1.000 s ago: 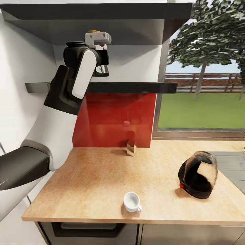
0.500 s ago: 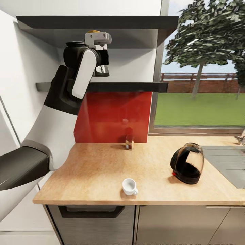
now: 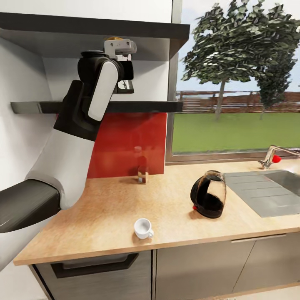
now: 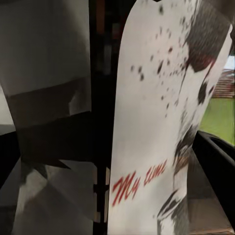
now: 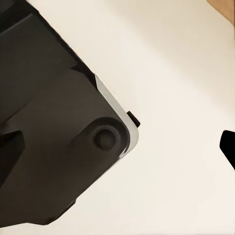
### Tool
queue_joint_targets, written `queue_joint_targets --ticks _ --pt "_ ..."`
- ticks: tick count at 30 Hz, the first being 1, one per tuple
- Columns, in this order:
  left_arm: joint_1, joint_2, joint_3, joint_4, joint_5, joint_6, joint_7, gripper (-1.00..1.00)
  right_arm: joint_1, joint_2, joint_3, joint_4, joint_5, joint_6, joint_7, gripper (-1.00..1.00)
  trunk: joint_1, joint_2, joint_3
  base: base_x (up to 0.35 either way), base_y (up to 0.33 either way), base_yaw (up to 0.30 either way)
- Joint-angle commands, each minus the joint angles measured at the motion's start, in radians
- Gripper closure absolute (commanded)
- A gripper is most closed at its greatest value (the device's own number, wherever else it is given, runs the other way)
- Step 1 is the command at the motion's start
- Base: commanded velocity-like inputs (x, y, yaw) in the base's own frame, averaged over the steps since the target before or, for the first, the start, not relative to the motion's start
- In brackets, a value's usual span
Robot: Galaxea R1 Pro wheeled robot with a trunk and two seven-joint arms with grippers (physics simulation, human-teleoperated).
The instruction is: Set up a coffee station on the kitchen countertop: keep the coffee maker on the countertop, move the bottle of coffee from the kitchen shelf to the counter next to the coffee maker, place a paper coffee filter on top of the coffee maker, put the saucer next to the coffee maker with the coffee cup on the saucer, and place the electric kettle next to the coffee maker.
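My left arm is raised to the upper shelf, and the left gripper (image 3: pixel 120 49) is shut on the bottle of coffee (image 3: pixel 113 38), whose mustard-yellow top shows just above it. In the left wrist view the bottle's white speckled label (image 4: pixel 147 122) with red script sits between the dark fingers (image 4: pixel 215 156). On the kitchen countertop (image 3: pixel 96 216) stand the electric kettle (image 3: pixel 208 200) and, nearer the front edge, the white coffee cup (image 3: pixel 142 228). The right gripper (image 5: pixel 122 147) hangs open over pale floor beside the robot's dark base. The coffee maker, paper coffee filter and saucer are out of view.
A small glass bottle (image 3: pixel 142 171) stands against the red backsplash. A dark lower shelf (image 3: pixel 141 107) runs under my left gripper. The steel sink (image 3: pixel 266 189) and its tap (image 3: pixel 273 156) lie right of the kettle, below a window.
The camera has pulled back and swung right, so the counter has slid left and the sink and tap have come into view. The left arm keeps its pose, still holding the bottle.
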Motion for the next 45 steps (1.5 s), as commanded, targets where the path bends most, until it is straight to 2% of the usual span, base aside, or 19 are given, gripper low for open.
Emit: queue_joint_targets --ticks 1,12,25,34,45 --pt "-0.001 0.0 0.0 -0.001 0.009 0.002 0.009 1.0 -0.002 0.0 0.007 0.002 -0.009 -0.004 0.004 -1.0 0.0 -0.001 -0.001 0.0 0.0 -0.279" --pt "-0.001 0.0 0.0 -0.001 0.009 0.002 0.009 1.0 -0.002 0.0 0.007 0.002 -0.009 -0.004 0.004 -1.0 0.0 -0.001 0.003 0.0 -0.012 -0.275" --pt "-0.001 0.0 0.0 -0.001 0.009 0.002 0.009 1.0 -0.002 0.0 0.007 0.002 -0.009 -0.005 0.004 -1.0 0.0 -0.001 0.004 0.0 -0.116 -0.154" --pt "-0.001 0.0 0.0 -0.001 0.009 0.002 0.009 1.0 -0.002 0.0 0.006 0.001 -0.01 -0.003 0.005 -1.0 0.0 -0.001 0.004 0.0 -0.252 -0.043" --pt "-0.001 0.0 0.001 -0.001 0.009 0.002 0.009 1.0 -0.002 0.0 0.005 -0.001 -0.011 -0.001 0.005 -1.0 0.0 -0.001 0.004 0.0 -0.037 -0.067"
